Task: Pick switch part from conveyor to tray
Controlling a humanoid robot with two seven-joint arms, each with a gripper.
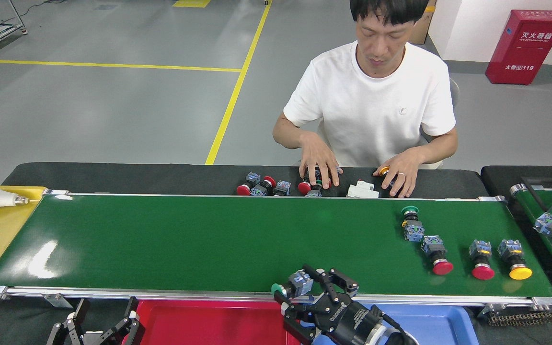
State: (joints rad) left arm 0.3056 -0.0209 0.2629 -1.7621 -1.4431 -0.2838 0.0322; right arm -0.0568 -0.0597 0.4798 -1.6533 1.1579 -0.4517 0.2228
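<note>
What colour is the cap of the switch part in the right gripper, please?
Green, in the head view: the switch part in the right gripper.

Right claw [300,297] grips switch part [295,286] over red tray [209,323].

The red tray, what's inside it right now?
The visible part of the red tray is bare. Its right end is hidden behind the right gripper, which holds a switch part above the tray edge, and its near side is out of frame.
</note>
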